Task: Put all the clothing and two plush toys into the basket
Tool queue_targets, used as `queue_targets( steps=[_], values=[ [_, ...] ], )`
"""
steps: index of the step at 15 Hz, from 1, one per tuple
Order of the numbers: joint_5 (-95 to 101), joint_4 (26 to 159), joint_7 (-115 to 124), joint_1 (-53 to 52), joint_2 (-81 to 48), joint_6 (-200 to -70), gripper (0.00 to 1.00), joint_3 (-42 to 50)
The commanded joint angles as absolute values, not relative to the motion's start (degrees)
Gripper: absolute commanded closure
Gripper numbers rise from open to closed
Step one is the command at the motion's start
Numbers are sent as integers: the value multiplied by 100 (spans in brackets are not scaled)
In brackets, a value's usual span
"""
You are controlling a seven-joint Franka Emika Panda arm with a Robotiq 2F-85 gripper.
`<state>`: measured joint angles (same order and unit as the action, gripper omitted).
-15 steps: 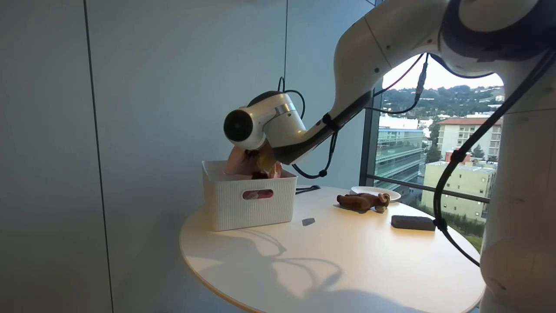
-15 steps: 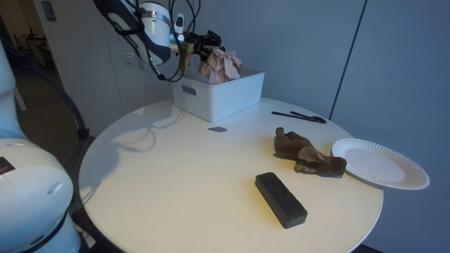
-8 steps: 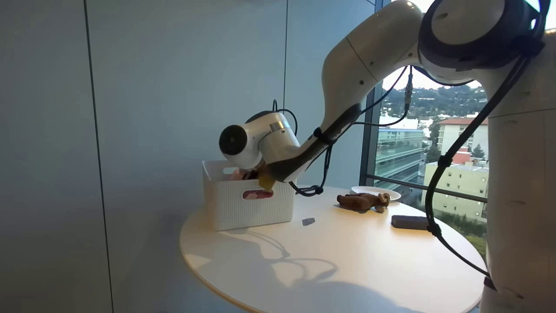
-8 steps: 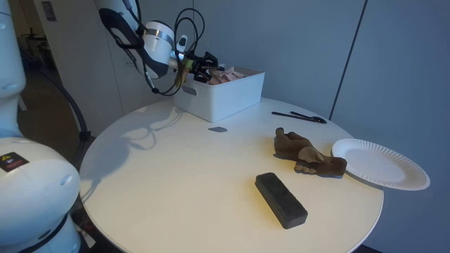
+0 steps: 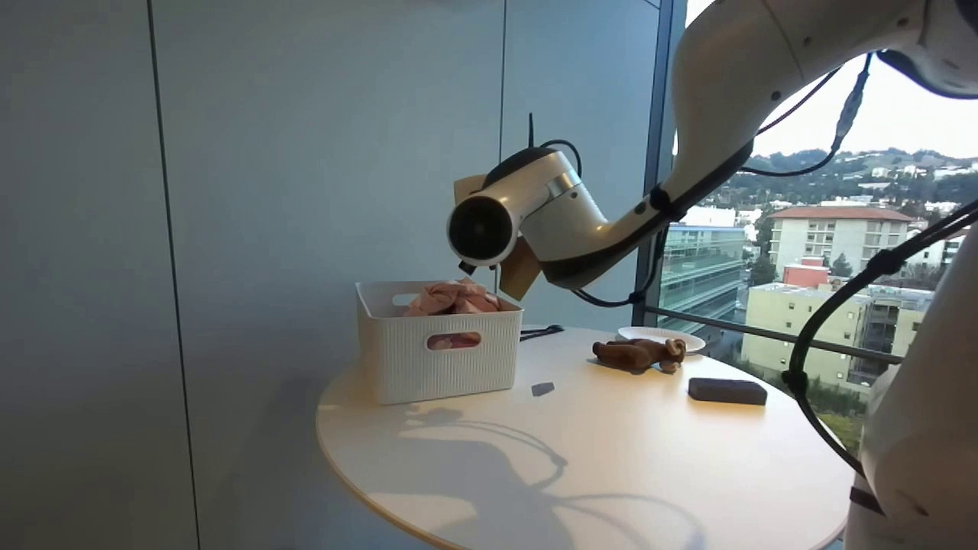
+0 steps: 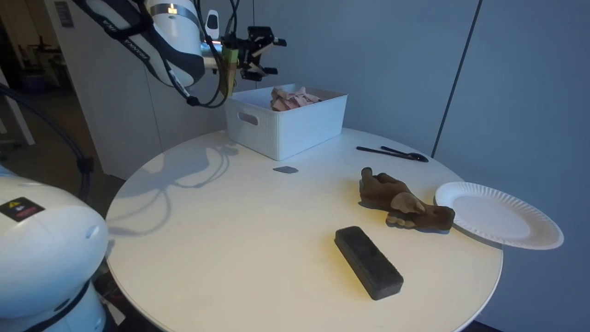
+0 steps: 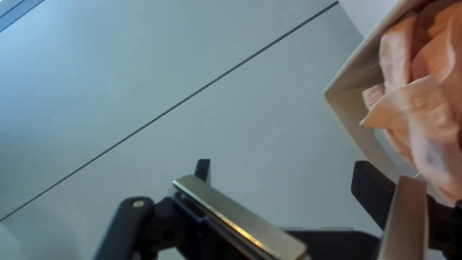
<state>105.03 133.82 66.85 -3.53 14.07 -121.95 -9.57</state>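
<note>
One brown plush toy on the table should prove light, soft and yielding, best pinched across its middle by the spread, unladen gripper.

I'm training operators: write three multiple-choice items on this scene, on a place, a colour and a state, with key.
1. Where is the pink cloth relative to the basket?
A) under
B) inside
C) beside

2. What colour is the oblong block?
A) white
B) red
C) dark grey

3. How is the gripper?
A) open
B) shut on cloth
C) shut, empty

1 B: its folds show within the basket in both exterior views.
2 C: it looks so in both exterior views.
3 A: the fingers stand apart in the wrist view.
</note>
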Motion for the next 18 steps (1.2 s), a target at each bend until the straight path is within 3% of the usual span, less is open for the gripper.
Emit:
queue_targets(
  steps=[1,8,14,18],
  values=[
    [10426,14159,7308,-587,2680,-12020,0,-660],
    [9485,15301,7380,-244,3823,-12057,0,720],
    [8593,14748,6637,32,2703,-13337,0,2127],
    [6998,14340,5427,158,1726,-14164,0,2332]
  ],
)
